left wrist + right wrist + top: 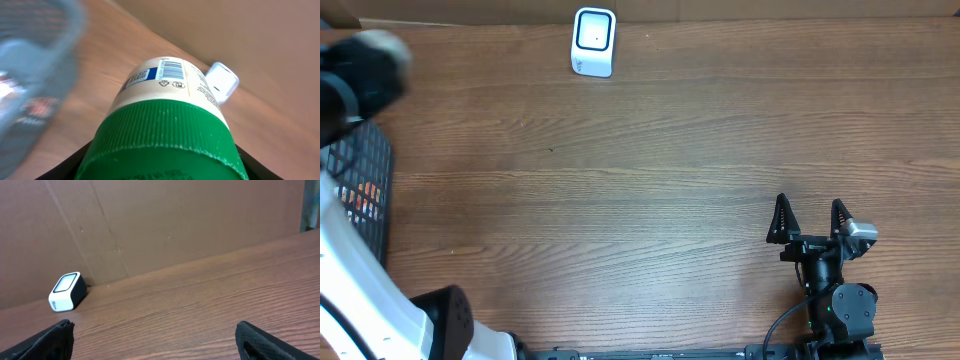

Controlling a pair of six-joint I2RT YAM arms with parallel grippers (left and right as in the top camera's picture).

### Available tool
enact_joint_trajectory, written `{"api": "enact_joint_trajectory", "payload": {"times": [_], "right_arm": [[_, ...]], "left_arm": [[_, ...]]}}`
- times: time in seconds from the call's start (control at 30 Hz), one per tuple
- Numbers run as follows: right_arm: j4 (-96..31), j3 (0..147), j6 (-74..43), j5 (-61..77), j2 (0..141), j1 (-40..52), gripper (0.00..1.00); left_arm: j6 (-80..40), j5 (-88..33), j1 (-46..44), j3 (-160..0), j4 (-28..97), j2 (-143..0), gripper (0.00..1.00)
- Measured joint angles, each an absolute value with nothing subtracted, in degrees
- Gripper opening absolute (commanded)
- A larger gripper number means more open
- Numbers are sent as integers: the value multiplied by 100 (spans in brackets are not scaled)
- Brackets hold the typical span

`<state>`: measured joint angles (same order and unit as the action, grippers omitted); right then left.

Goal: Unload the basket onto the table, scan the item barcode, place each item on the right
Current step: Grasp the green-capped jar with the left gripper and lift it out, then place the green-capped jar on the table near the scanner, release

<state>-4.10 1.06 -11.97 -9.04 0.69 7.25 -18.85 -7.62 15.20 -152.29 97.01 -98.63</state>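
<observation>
— While the jar (167, 97) is clamped at its green lid (160, 145) in the left gripper (360, 70), where is the barcode (170, 69) seen?
— Turned up, at the end away from the fingers (75, 167), with the scanner (222, 82) beyond it. Meanwhile the right gripper (811, 222) is spread wide, nothing held.

Bare tabletop (670, 180) lies between scanner (593, 42) and right end effector (811, 218); wire basket (365, 190) crowds the left edge
</observation>
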Motion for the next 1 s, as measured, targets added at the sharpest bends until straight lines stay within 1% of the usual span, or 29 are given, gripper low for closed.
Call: {"api": "enact_joint_trajectory", "payload": {"times": [0.13, 0.17, 0.23, 0.37, 0.5, 0.63, 0.87, 0.9, 1.0], "right_arm": [[-410, 106, -1199, -906, 69, 725, 100], [-410, 106, -1199, -902, 69, 725, 100], [-410, 106, -1199, -899, 69, 722, 100], [-410, 106, -1199, -904, 69, 725, 100], [-410, 106, -1199, -906, 69, 725, 100], [-408, 106, -1197, -904, 69, 725, 100], [-408, 106, -1199, -906, 69, 725, 100], [-408, 106, -1201, -906, 69, 725, 100], [-408, 106, -1194, -906, 69, 725, 100]], "left_arm": [[-1813, -786, 360, -14818, 9695, -9939, 38], [-1798, -799, -119, -14558, 9697, -10027, 38], [-1800, -821, -773, -14147, 9642, -10261, 38], [-1809, -819, -1675, -13458, 9107, -10967, 37], [-1933, -816, -2327, -13172, 8576, -11854, 38], [-2106, -816, -2963, -13148, 8348, -12870, 38], [-2340, -840, -3433, -13146, 8324, -13920, 39], [-2364, -838, -3444, -13141, 8326, -14009, 40], [-2390, -840, -3441, -13128, 8331, -14079, 57]]}}
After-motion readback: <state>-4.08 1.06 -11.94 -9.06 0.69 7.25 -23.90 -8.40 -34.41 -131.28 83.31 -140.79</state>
